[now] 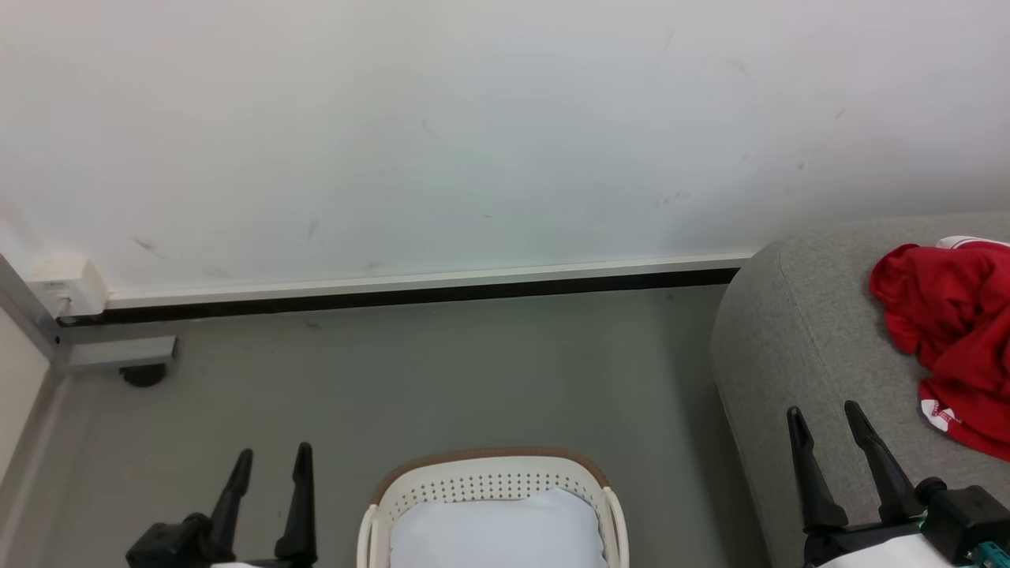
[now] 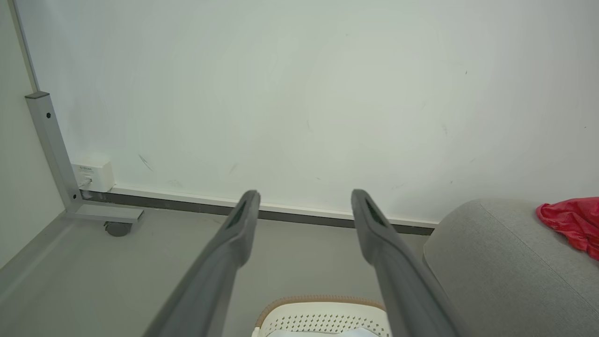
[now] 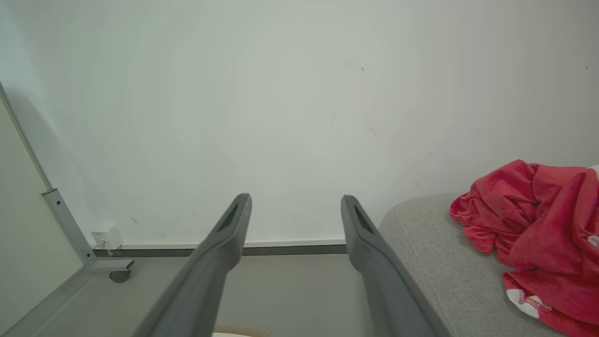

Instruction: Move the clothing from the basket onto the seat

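Hovering spread: left gripper [image 1: 275, 450] over floor [image 1: 473, 371], right gripper [image 1: 822, 408] over seat [image 1: 789, 339] edge.

left tool [image 1: 274, 451]: lower left of head view, both dark fingers pointing up, spread wide, empty | right tool [image 1: 822, 410]: lower right, fingers leaning slightly left, spread wide, empty, higher in view than left

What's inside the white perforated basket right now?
Inside the oval white perforated plastic basket, a pale blue-white liner shows. Anything beneath it is covered, and the basket's near end is out of frame.
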{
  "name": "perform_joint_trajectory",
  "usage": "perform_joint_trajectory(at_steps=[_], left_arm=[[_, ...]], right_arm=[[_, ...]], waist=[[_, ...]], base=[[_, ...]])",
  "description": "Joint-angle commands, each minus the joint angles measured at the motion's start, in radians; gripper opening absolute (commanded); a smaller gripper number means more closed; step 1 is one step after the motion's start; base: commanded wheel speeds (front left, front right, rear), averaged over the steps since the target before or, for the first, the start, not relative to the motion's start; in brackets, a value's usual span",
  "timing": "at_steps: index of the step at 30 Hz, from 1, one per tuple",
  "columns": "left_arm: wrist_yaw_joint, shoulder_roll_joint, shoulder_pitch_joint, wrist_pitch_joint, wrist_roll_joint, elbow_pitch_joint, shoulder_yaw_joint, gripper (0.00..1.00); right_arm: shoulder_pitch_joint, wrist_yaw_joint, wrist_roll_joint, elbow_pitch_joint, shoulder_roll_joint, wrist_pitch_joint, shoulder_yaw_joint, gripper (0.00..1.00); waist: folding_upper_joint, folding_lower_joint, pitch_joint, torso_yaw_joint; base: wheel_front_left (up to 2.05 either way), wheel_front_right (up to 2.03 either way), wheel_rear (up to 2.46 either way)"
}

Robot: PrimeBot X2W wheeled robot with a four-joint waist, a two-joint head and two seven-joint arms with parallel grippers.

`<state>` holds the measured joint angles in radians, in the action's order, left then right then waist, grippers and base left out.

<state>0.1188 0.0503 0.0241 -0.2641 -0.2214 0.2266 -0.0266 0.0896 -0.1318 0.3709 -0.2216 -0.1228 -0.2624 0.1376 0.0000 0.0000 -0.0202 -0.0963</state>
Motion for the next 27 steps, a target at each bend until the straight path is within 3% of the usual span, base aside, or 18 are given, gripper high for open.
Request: perform_joint_trajectory(at_steps=[1, 2, 6, 27], left_arm=[[0.003, 0.002, 0.006, 0.000, -0.002, 0.003, -0.002, 1.00], [0.003, 0.000, 0.001, 0.000, -0.001, 0.001, 0.001, 0.00], [0.003, -0.006, -0.014, 0.002, -0.002, 0.034, 0.004, 0.00], [0.006, -0.004, 0.016, 0.104, -0.375, 0.029, -0.022, 0.00]], right_arm=[[0.004, 0.002, 0.006, 0.000, 0.000, -0.003, 0.001, 1.00], [0.001, 0.000, 0.000, 0.000, 0.000, 0.000, 0.001, 0.00], [-0.021, 0.000, 0.002, -0.027, 0.005, 0.004, 0.006, 0.00], [-0.008, 0.000, 0.341, -0.024, 0.017, 0.098, -0.057, 0.00]], waist=[[0.0000, 0.0000, 0.001, 0.000], [0.0000, 0.0000, 0.001, -0.001], [0.0000, 0.0000, 0.001, -0.001], [0.0000, 0.0000, 0.005, 0.016]], base=[[0.00, 0.00, 0.00], [0.00, 0.00, 0.00], [0.00, 0.00, 0.00], [0.00, 0.00, 0.00]])
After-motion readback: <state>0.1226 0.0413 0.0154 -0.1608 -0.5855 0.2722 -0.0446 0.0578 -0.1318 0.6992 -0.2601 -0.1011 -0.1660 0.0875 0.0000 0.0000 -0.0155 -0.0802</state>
